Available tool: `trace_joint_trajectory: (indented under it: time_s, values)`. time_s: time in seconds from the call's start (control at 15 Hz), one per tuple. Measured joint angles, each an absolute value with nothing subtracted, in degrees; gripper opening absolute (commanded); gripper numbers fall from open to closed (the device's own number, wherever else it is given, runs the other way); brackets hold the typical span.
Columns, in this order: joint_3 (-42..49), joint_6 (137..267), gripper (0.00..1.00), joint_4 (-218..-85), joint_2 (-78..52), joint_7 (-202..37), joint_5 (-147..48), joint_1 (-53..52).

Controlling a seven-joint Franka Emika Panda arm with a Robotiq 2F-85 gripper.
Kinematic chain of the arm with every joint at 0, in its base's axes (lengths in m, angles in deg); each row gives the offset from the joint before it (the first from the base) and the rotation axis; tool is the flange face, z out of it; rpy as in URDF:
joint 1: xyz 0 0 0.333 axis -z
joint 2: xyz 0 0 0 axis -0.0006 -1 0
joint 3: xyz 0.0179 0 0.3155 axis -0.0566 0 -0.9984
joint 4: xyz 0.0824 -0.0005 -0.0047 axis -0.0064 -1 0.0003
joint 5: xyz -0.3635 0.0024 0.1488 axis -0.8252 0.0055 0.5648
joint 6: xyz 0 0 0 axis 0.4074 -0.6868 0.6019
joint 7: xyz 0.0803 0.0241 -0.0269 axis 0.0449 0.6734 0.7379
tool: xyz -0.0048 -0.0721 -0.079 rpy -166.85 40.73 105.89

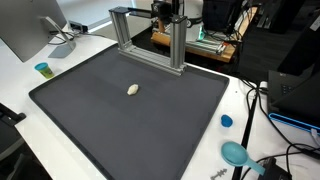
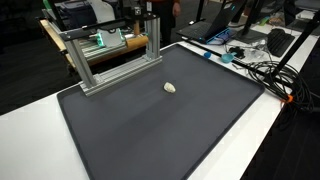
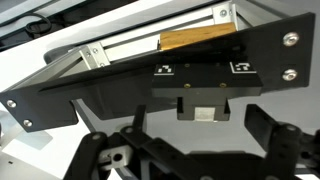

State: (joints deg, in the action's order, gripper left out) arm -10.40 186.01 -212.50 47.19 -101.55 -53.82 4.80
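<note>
Dark matting [image 1: 120, 125] covered most of a white table, with desks, screens and cables crowding the room behind it. At the far edge of the mat stood a metal frame [image 1: 178, 50], and the gripper [image 3: 185, 150] hung up by its top rail. The jaws stood wide apart with nothing between them. In the wrist view the dark fingers [image 3: 270, 140] framed the bottom of the picture.

Just ahead of the gripper, close but not touching, ran a black panel [image 3: 120, 85] bolted across the frame. A small white block [image 3: 205, 110] sat under the panel's middle, almost level with the gap between the fingers. Beyond the panel, farther from the tool, a wooden strip [image 3: 200, 38] lay along the aluminium rail.

Well below and away from the gripper, a small pale object [image 1: 133, 90] lay alone on the mat, visible in both exterior views [image 2: 170, 87]. Farther off again, off the mat, stood a yellow-green tub with a blue top [image 1: 42, 69] near a monitor [image 1: 30, 25].
</note>
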Motion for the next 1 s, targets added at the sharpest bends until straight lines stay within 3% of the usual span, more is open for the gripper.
trace_joint_trajectory:
  time_s: [1.0]
  values:
    - [-9.44,186.62,1.0,-209.33,40.32,-100.73,-51.7,3.95]
